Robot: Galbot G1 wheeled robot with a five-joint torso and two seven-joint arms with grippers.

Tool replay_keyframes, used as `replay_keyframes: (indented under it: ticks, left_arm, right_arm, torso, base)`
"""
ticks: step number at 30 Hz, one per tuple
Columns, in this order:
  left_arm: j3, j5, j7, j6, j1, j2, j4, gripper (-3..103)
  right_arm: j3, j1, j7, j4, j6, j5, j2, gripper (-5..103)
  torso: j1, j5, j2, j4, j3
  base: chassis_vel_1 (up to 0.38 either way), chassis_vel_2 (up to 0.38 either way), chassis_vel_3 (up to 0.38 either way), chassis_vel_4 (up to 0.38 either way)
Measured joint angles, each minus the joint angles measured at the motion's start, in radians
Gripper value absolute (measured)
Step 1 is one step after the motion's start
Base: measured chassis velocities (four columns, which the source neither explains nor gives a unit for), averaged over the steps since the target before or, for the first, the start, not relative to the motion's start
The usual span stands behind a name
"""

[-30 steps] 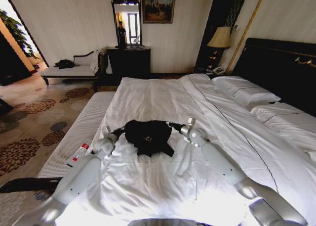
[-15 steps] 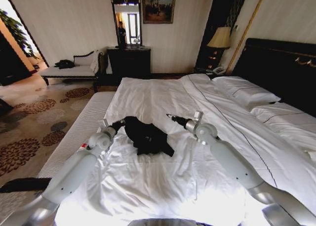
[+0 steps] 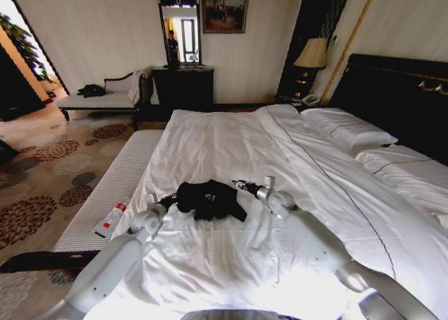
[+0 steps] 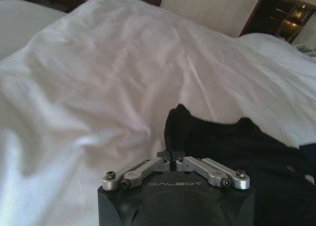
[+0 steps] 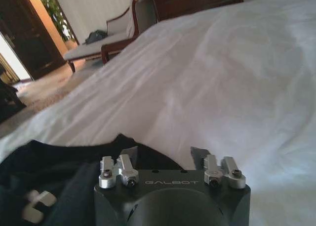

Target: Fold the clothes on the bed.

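The clothes, a black T-shirt (image 3: 208,199), lie bunched in a small heap on the white bed (image 3: 224,138), near its front. My left gripper (image 3: 171,199) is at the heap's left edge. In the left wrist view its fingertips (image 4: 170,154) are pressed together on the edge of the black fabric (image 4: 237,147). My right gripper (image 3: 238,185) hovers at the heap's right edge. The right wrist view shows its fingers (image 5: 129,154) spread apart with nothing between them, and the shirt (image 5: 59,171) just beyond and to one side of the gripper (image 5: 164,154).
A small white bottle with a red cap (image 3: 110,220) lies on the padded bench left of the bed. Pillows (image 3: 350,131) and the dark headboard (image 3: 399,96) are at the right. A chaise (image 3: 105,99) and a dresser (image 3: 183,85) stand by the far wall.
The right gripper let go of the shirt, lifted away, and has come back down beside it, open. The left gripper pulled back toward me with the shirt's edge, and the heap is more compact.
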Motion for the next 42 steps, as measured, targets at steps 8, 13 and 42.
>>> replay_keyframes:
  ticks: [8,13,42]
  left_arm:
    - [-0.018,0.007,0.022,-0.006,0.02,-0.004,0.003,0]
    - [-0.024,0.001,0.025,-0.006,0.019,-0.001,-0.002,0]
    - [-0.02,-0.001,0.029,-0.007,0.015,0.001,-0.012,0]
  right_arm:
    - [-0.065,0.062,-0.057,-0.2,0.045,-0.053,0.129,93]
    - [-0.07,0.071,-0.068,-0.234,0.054,-0.065,0.151,100]
    - [-0.074,0.088,-0.072,-0.244,0.067,-0.048,0.15,9]
  torso:
    - [0.0,0.0001,0.0,0.0001,0.0]
    - [0.0,0.0001,0.0,0.0,0.0]
    - [0.0,0.0003,0.0,0.0,0.0]
  base:
    - [0.0,0.0,0.0,0.0]
    - [0.0,0.0,0.0,0.0]
    - [0.0,0.0,0.0,0.0]
